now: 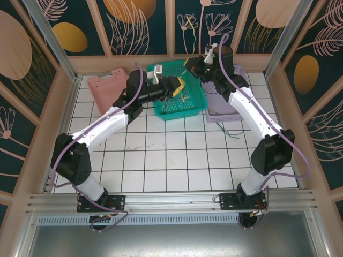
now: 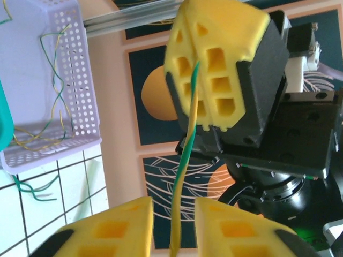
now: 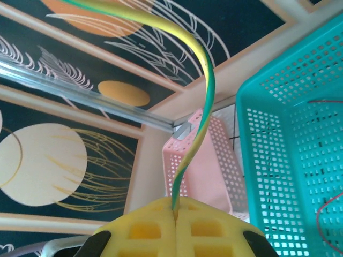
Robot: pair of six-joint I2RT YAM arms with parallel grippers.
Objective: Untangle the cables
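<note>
A yellow-and-green cable is stretched between my two grippers above the teal basket. My right gripper is shut on it partway along, and the cable arcs up out of its yellow pads. In the left wrist view the right gripper hangs overhead, clamping that cable. My left gripper is open; the cable runs through the gap between its pads without being pinched. From above, the left gripper and right gripper sit close together. More yellow and green wires lie in the lilac basket.
A pink basket leans at the back left, the lilac basket stands right of the teal one. A loose green wire lies on the white tiles. A red wire rests in the teal basket. Walls close the back and sides.
</note>
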